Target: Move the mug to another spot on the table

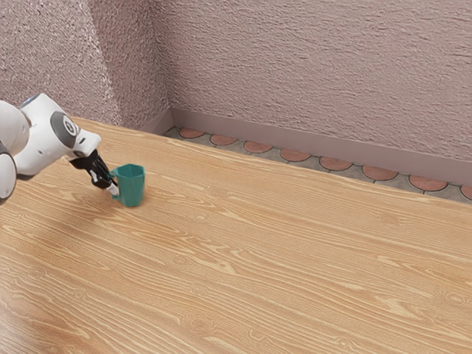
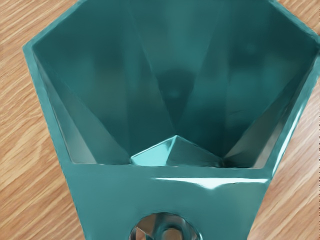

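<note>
Gripper (image 1: 112, 189) low over the table (image 1: 295, 243), tip right against the near side of the teal mug (image 1: 131, 185). Spread or pinching: cannot tell, contact point too small to read. Mug directly in front of the hand, standing upright on the wood, long axis vertical, mouth pointing up. Wrist view looks down into the faceted angular cup; its handle (image 2: 162, 232) points back toward the hand.
</note>
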`<state>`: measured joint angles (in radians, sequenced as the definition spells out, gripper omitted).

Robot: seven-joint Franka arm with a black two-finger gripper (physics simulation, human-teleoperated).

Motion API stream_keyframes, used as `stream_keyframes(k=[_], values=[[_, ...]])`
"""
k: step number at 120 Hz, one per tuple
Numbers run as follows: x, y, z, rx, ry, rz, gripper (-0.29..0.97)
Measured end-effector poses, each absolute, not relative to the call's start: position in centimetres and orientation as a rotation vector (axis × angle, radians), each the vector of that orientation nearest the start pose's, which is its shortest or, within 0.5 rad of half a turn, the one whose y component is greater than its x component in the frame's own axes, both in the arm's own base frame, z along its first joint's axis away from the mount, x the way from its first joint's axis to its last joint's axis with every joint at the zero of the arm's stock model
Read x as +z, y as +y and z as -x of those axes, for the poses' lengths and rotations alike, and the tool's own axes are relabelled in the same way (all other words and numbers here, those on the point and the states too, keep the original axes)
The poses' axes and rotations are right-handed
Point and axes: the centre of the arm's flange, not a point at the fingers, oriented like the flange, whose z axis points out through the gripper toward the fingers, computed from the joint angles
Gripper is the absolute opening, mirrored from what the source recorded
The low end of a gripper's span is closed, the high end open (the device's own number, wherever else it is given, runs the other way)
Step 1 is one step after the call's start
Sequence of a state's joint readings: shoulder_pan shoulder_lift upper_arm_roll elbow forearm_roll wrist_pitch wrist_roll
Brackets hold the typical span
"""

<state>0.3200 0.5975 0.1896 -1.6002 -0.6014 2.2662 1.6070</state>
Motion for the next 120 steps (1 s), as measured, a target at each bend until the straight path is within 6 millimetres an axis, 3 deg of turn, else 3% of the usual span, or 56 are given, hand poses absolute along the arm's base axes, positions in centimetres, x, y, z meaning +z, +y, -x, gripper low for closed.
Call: stream_keyframes(k=[20,49,75,92,120], values=[[32.1,28.7,-62.1,-0.62,1.209,2.942,-0.06],[31.1,22.1,-61.3,-0.635,1.252,2.927,-0.06],[30.0,17.5,-56.4,-0.639,1.208,2.955,-0.06],[30.3,14.8,-54.1,-0.651,1.207,2.939,-0.07],[29.5,12.7,-50.7,-0.623,1.169,2.96,-0.07]])
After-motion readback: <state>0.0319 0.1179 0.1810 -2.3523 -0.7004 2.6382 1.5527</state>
